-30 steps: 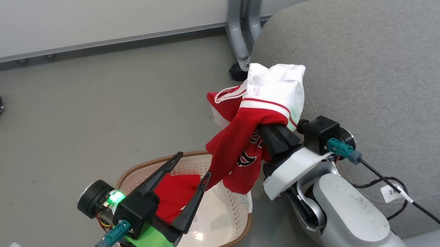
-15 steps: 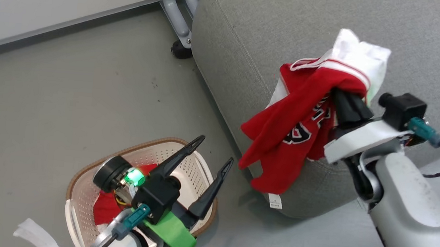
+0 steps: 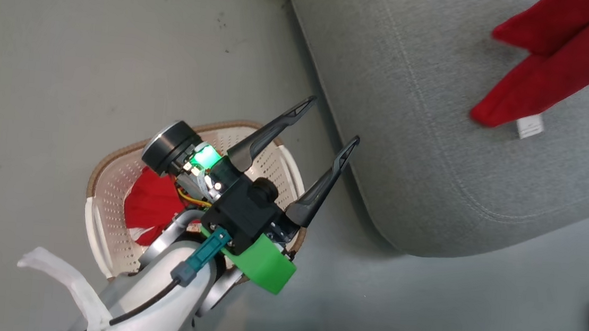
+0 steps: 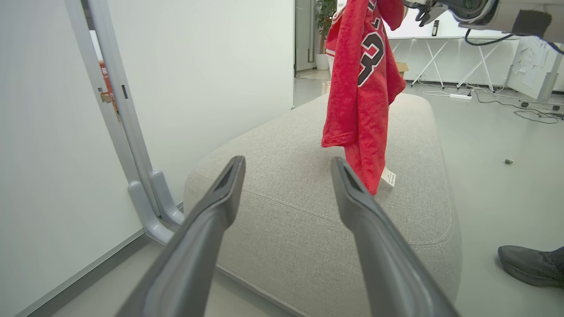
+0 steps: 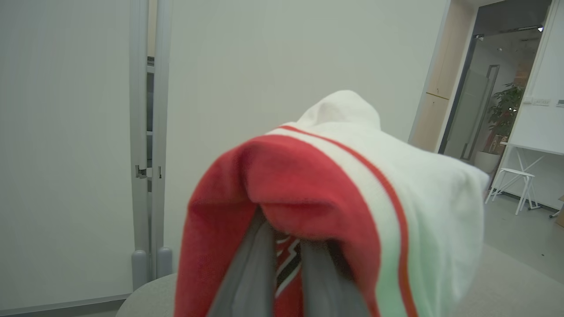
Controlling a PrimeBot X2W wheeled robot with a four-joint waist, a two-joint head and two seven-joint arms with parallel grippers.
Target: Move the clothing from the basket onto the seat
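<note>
Two red garments are showing, one in the air and one in a container. The first, a soft red fabric garment with white panels and striped trim (image 4: 361,88), is hanging from the right claw (image 5: 284,264). That claw's two dark fingers are standing close together, pinching the cloth, which is draping over their tips. In the left wrist view this garment is hanging at the upper centre of the frame. Its long axis is running straight up and down, and its lower end is pointing down at the one large grey woven-fabric seat cushion (image 4: 286,185). One small white tag (image 4: 388,177) is dangling at that lower end. I cannot tell whether the hem is touching the cushion. In the head view the same garment is entering at the upper right corner and slanting down to the left over the seat.

The second, a mostly red fabric garment (image 3: 150,203), is lying crumpled inside the one cream-white perforated plastic basket with a brown rim (image 3: 112,171). The basket is sitting at the lower left of the head view, on the grey floor (image 3: 71,34) just beside the seat's edge.

Over the basket's right part the left claw (image 3: 335,119) is hovering with its fingers spread wide, gripping nothing. Its tips are pointing toward the upper right, at the seat's edge.

One dark shoe (image 4: 528,266) is resting on the floor at the lower right.
</note>
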